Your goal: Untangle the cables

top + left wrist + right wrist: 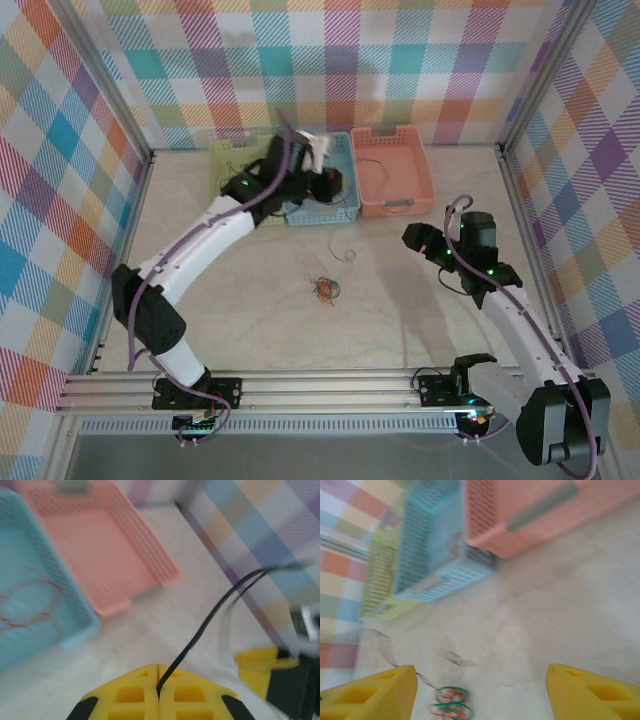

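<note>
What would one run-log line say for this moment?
left end effector: shut on black cable | right end effector: open | cable clump: on table

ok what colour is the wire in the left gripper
Black; the wire shows best in the left wrist view.

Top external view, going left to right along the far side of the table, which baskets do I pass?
Yellow-green plastic mesh basket → light blue plastic mesh basket → salmon-pink plastic mesh basket.

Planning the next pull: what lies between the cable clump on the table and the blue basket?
One loose thin strand on otherwise bare table, between clump and blue basket, seen in the top view.
</note>
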Robot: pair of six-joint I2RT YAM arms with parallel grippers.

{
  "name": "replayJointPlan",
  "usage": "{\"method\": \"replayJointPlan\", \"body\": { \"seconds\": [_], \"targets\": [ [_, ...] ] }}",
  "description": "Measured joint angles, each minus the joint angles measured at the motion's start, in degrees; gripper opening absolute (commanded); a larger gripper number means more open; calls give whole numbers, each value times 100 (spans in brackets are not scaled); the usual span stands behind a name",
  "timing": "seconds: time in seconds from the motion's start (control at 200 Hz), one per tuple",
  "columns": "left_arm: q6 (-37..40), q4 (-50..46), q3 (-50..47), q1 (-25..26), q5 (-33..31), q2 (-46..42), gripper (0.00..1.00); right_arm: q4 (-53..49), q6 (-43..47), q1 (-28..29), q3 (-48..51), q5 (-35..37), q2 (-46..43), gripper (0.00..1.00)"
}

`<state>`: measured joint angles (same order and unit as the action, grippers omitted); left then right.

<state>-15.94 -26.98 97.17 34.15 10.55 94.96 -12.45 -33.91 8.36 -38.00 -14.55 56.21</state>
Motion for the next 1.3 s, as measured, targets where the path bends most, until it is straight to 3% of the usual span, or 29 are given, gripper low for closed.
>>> {"method": "replayJointPlan", "body": {
  "seconds": [0.155, 0.255, 0.64, 0.955, 1.3],
  "targets": [
    [-275, -238, 431, -1016, -120, -68, 0, -50, 7, 0, 310, 363, 35, 67],
    [-273, -461, 754, -1370, -120, -9, 0, 0, -24, 0, 385, 365, 109, 67],
    [-184, -872, 2343, -2015, -308, 975, 0, 643, -345, -2, 645, 118, 326, 67],
    [-254, -809, 2203, -2310, -1012, 1539, 0, 1036, -428, 0, 951, -96, -50, 67],
    [-269, -468, 1606, -2435, -1331, 1849, 0, 1141, -426, -2, 984, -96, -94, 67]
  ]
}}
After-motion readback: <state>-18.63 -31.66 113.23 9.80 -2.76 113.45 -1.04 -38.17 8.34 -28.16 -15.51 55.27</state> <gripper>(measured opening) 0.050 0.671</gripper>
